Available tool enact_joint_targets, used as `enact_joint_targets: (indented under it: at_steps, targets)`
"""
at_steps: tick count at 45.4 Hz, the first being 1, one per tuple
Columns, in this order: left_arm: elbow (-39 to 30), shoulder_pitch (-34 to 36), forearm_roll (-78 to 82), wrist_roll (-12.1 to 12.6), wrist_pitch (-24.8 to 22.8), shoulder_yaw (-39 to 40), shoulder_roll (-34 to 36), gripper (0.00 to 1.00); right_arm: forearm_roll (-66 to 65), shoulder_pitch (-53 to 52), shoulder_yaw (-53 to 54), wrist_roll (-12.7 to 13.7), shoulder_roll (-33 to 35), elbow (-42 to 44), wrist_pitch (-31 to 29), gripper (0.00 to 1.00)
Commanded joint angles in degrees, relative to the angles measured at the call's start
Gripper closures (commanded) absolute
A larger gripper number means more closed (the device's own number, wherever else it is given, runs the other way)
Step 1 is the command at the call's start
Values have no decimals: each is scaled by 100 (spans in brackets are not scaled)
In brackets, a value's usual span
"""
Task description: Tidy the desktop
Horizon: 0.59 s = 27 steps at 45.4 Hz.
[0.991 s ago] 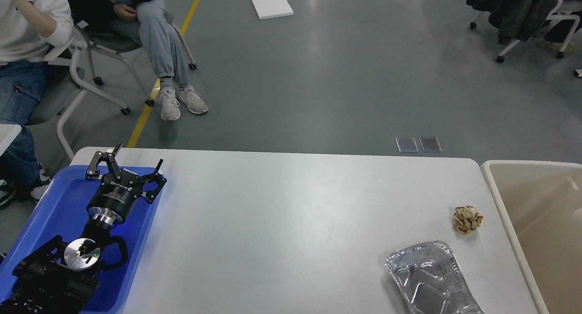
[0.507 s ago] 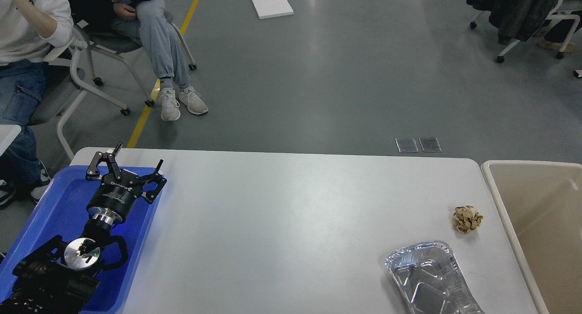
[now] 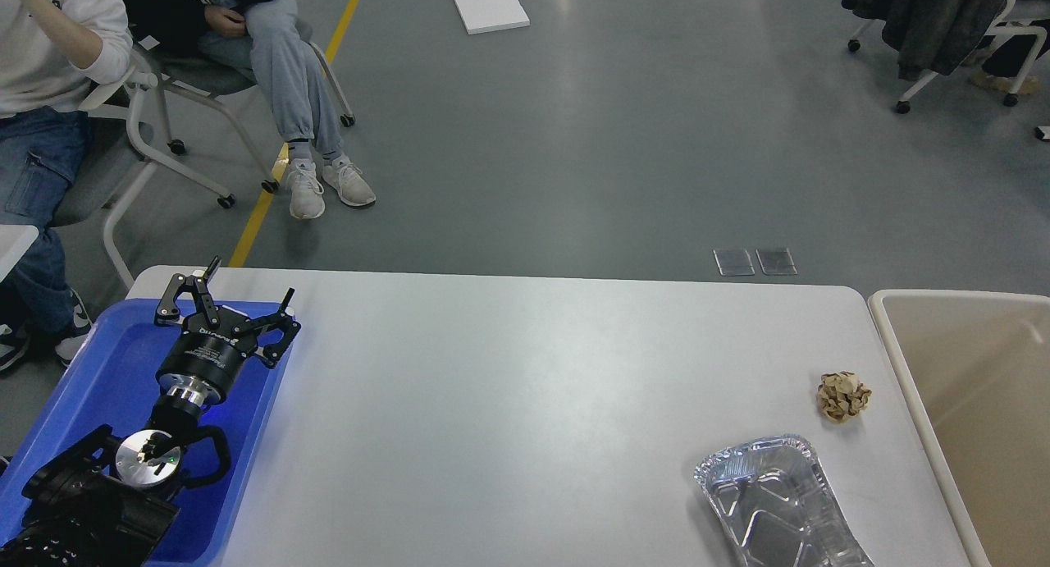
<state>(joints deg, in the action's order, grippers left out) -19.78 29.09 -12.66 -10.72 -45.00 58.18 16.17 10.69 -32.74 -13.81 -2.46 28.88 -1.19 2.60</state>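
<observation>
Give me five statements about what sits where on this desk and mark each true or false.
1. The left gripper is open over the blue tray. True.
2. The crumpled paper ball lies inside the foil tray. False: it rests on the desktop beside it.
3. The beige bin stands at the desk's right end. True.
4. The foil tray holds food. False: it looks empty.
5. The left gripper grips the paper ball. False: it holds nothing.

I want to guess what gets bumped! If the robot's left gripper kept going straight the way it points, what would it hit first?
Probably nothing soon. The open left gripper points level and away over the blue tray's far rim, towards the desktop's far left corner. Beyond that lies only floor; depth is hard to judge.
</observation>
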Motion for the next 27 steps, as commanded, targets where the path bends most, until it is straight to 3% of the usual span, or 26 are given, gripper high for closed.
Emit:
enact_joint_targets:
  at_steps: [1,22,27]
  targets:
    - [0,0,0,-1,0,0,0,0,-67,-4,19,0,-31,-13,110,1]
    - [0,0,0,8,0,0,0,0,-67,-215,28,9,136,-101,22,0]
    - [0,0,0,8,0,0,0,0,-84,-399,19,17,408,-478,13,0]
